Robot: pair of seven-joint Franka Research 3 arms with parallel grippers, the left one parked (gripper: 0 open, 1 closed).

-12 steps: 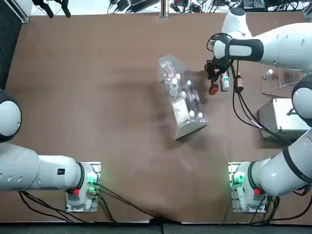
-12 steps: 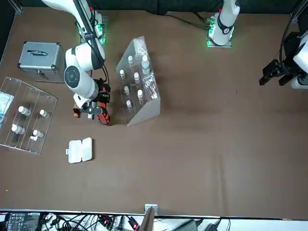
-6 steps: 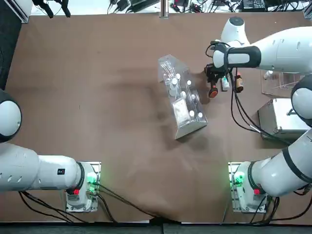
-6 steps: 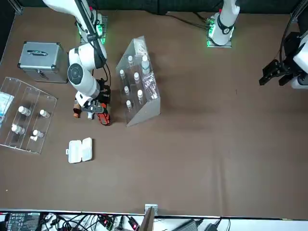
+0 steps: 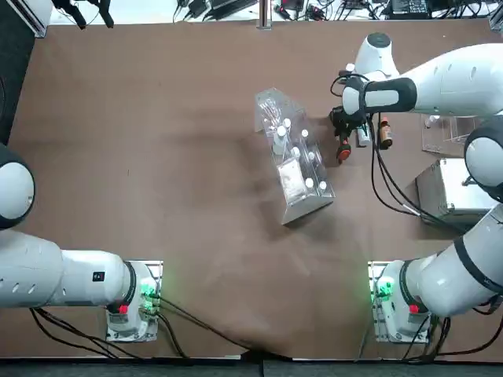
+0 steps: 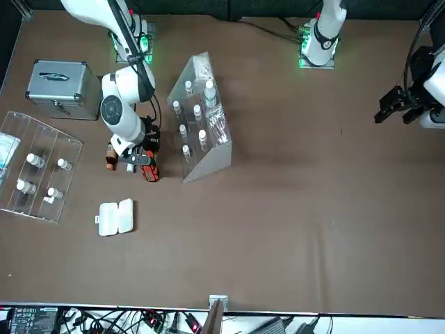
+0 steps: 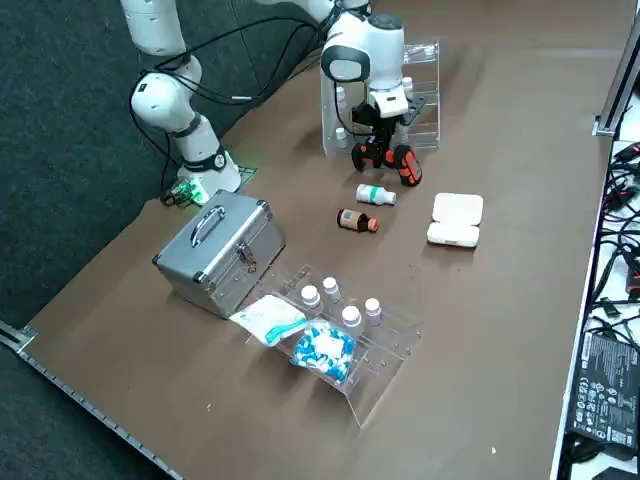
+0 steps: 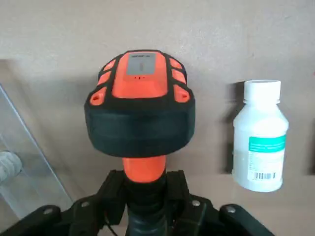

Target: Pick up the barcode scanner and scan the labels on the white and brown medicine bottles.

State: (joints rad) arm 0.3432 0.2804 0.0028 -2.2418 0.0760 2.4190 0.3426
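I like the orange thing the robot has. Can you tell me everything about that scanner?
The barcode scanner is chunky black, rubbery-looking plastic with an orange top face, orange bumps along its edges and an orange neck. The right gripper is shut on its handle. It lies low over the brown table, between the clear rack and the white bottle, which lies apart from it, barcode label facing up.
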